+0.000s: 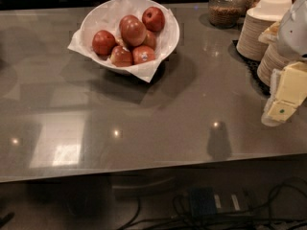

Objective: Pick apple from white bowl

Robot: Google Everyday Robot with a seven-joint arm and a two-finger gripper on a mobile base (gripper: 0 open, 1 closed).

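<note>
The white bowl [165,42], lined with crinkled white paper that hangs over its rim, stands at the back left of the grey countertop [168,123]. Several red apples [133,30] are piled in it; one apple [153,18] lies at the far right of the pile. My gripper [283,102] hangs at the right edge of the view, well to the right of the bowl and nearer the front, above the counter. It holds nothing that I can see.
Stacks of tan disposable bowls [261,30] stand on a dark mat at the back right, just behind the gripper. A glass jar [225,6] stands at the back. The counter's front edge runs across the lower view; cables lie below it.
</note>
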